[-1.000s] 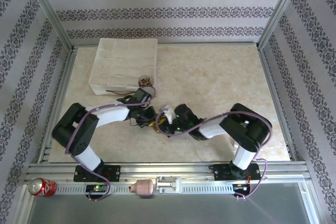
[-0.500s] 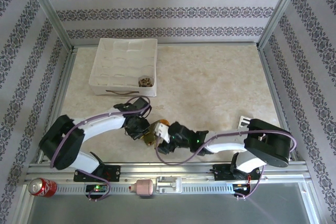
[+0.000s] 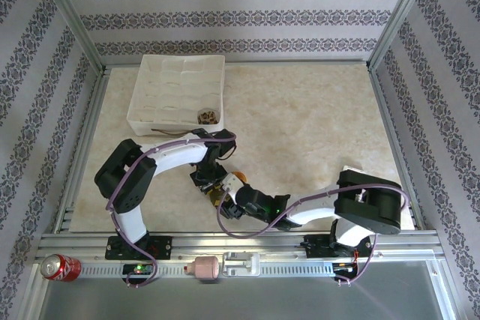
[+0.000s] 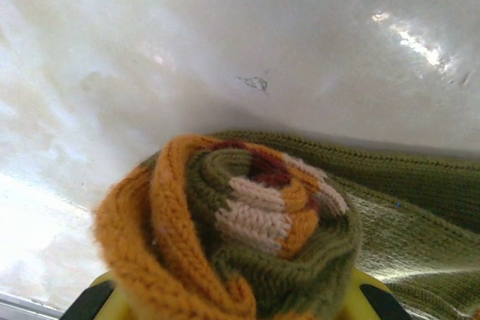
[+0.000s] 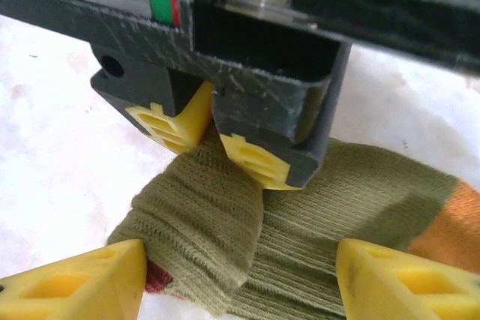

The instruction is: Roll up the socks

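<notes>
The left hand point(image 5: 212, 142) is clamped on the olive-green sock point(image 5: 315, 207); the orange end is already wound into a tight spiral between its fingers. The right hand point(image 5: 240, 282) has its fingers apart, astride the flat part of the sock. The sock lies on the table point(image 3: 300, 110), in the middle and near the front edge; I judge the roll begun, with the flat part left to wind. In the white tray point(image 3: 172, 128) at far left, the near right compartment holds a brown bundle point(image 3: 208, 116); it is probably another sock, finished.

Olive sock point(image 5: 315, 207) pinched by left gripper point(image 5: 215, 148), right jaws spread
</notes>
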`<act>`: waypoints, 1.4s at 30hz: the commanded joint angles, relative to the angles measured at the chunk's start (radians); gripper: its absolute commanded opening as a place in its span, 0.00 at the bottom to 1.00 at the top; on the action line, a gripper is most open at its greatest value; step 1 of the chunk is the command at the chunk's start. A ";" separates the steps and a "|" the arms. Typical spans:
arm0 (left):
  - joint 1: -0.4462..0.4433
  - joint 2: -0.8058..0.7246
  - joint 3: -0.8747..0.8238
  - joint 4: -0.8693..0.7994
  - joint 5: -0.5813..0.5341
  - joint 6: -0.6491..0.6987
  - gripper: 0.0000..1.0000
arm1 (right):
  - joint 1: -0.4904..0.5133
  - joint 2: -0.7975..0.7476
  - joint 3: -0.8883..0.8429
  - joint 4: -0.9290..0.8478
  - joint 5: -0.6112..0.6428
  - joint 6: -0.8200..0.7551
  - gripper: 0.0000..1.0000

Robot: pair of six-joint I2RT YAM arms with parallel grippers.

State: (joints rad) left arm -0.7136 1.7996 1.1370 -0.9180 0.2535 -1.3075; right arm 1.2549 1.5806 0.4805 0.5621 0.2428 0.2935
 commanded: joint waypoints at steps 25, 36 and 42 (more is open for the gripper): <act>0.001 -0.037 0.004 0.089 -0.010 0.118 0.62 | -0.118 0.069 -0.069 -0.039 -0.242 0.229 0.00; 0.088 -0.341 -0.220 0.480 0.139 0.179 0.79 | -0.283 0.173 -0.247 0.223 -0.547 0.296 0.00; 0.098 -0.361 -0.379 0.706 0.298 0.185 0.62 | -0.321 0.229 -0.294 0.341 -0.627 0.323 0.00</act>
State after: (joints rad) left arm -0.6201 1.4357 0.7990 -0.3660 0.4583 -1.1492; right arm 0.9478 1.7317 0.2543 1.0958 -0.3180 0.5823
